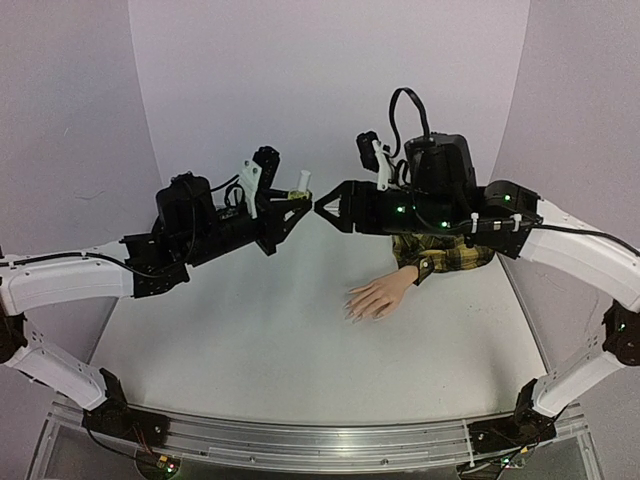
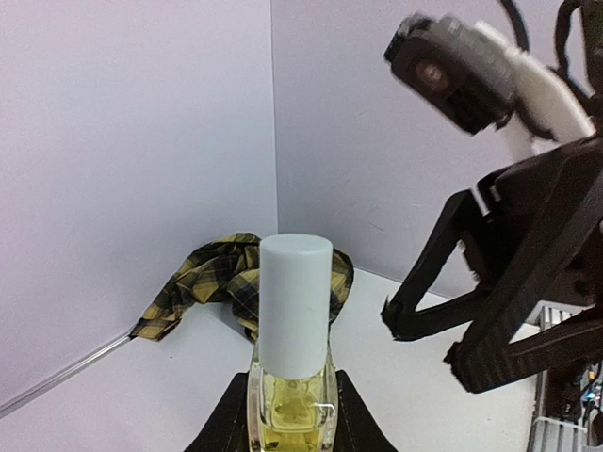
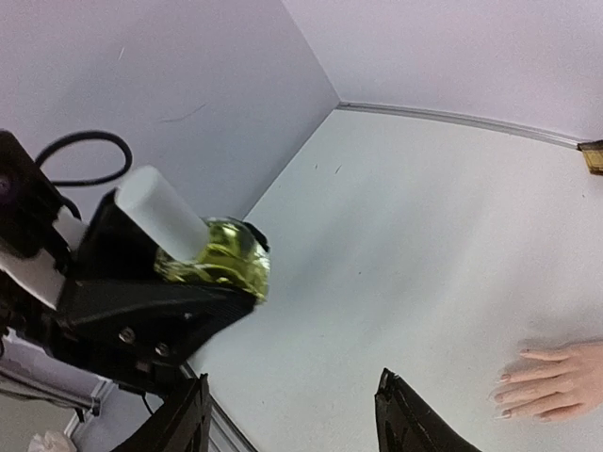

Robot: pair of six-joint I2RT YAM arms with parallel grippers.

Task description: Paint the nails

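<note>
My left gripper (image 1: 292, 203) is shut on a small bottle (image 1: 298, 190) of yellowish polish, held upright in the air with its white cap (image 2: 295, 301) on; the glass body (image 2: 290, 400) sits between the black fingers. A short way to the right of the cap, my right gripper (image 1: 322, 208) stands open with nothing in it. The wrist view shows its fingers (image 3: 400, 422) spread wide, with the bottle (image 3: 217, 256) up and to the left. The mannequin hand (image 1: 378, 297) lies flat on the table, its nails (image 3: 500, 398) bare and pale, in a plaid sleeve (image 1: 445, 255).
The white table (image 1: 300, 350) is closed in by lilac walls at the back and on both sides. Bunched plaid cloth (image 2: 217, 273) lies in the far corner. The right arm's body hangs above the sleeve. A metal rail (image 1: 320, 440) runs along the near edge.
</note>
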